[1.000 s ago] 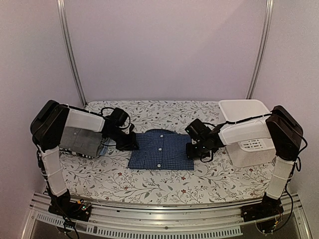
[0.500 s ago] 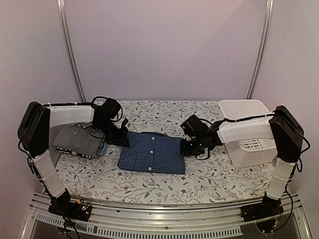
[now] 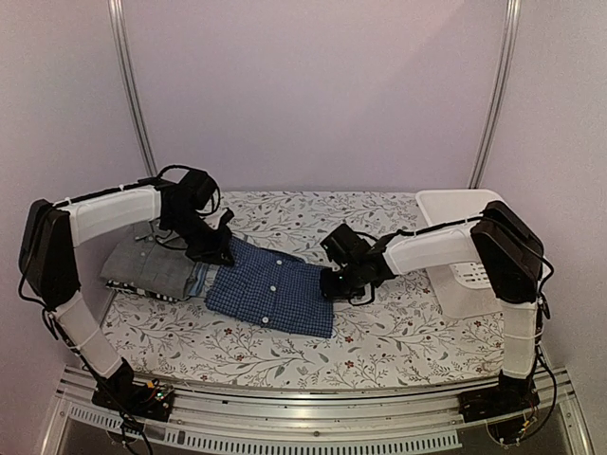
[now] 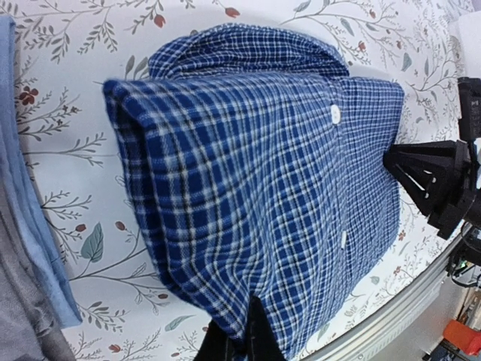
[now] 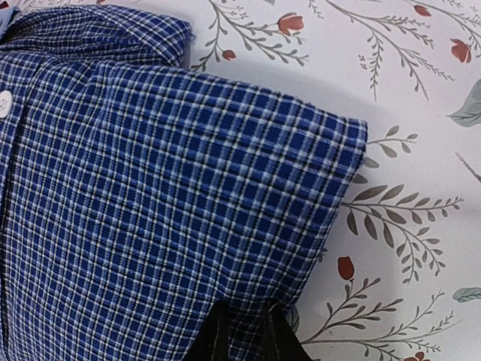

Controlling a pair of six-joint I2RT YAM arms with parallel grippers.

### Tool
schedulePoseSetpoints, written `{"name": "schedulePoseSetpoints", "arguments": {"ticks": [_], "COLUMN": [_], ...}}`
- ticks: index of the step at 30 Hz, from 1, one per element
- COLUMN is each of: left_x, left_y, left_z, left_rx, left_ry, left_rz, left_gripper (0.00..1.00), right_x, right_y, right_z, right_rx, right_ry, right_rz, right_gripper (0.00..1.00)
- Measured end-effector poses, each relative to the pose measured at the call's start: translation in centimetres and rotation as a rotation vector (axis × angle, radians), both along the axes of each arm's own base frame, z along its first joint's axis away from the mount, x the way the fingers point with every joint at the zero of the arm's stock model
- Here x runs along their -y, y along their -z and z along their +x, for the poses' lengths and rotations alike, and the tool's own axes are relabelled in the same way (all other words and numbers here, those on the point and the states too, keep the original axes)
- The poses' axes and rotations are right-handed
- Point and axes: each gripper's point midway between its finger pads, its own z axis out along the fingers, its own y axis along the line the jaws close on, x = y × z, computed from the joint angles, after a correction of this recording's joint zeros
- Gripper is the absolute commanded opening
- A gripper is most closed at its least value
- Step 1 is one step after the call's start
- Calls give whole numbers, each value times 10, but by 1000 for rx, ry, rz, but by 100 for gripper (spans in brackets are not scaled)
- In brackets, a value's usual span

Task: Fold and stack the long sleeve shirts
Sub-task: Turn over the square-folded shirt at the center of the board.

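- The left end effector [image 4: 239, 332] is clamped on one short edge of the folded blue check shirt [image 3: 270, 289]. The cloth spreads out directly ahead of its fingertips.
- The right end effector [image 5: 242, 332] pinches the opposite edge, its fingers close together with the folded layers between them. The shirt fills the space ahead and to one side of it, with bare tabletop [image 3: 379, 332] on the other side.
- Holding the shirt by two opposite edges probably keeps the folded packet stretched flat, so the layers don't slide apart or droop open.
- The collar and white buttons face up, so the shirt looks already folded and on its way to being stacked.
- The pile of folded shirts [image 3: 152, 270], grey and light blue over a striped one, lies just beyond the left end effector, on the side away from the right one. The shirt's nearest edge almost reaches it, which suits a sideways carry onto the pile.
- The basket [image 3: 469, 284] sits behind the right end effector, well apart from the shirt.
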Motion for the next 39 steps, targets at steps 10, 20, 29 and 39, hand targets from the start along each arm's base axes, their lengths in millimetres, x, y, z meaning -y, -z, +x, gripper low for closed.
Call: {"name": "schedulePoseSetpoints", "arguments": {"ticks": [10, 20, 29, 39], "left_x": [5, 26, 35, 44], "left_y": [-30, -105, -122, -144], "left_z": [9, 22, 25, 41], "left_rx": [47, 177, 184, 220], "left_ry": [1, 24, 20, 23], "left_rz": [-27, -181, -249, -297], "left_gripper": [0, 0, 0, 0], "right_x": [-26, -97, -162, -211], "right_y": [5, 4, 1, -2], "right_z": [4, 12, 35, 42], "right_rx": [-8, -19, -21, -63], "right_ry": [-10, -77, -112, -162], "right_rz": [72, 235, 449, 683], "right_gripper": [14, 14, 16, 18]}}
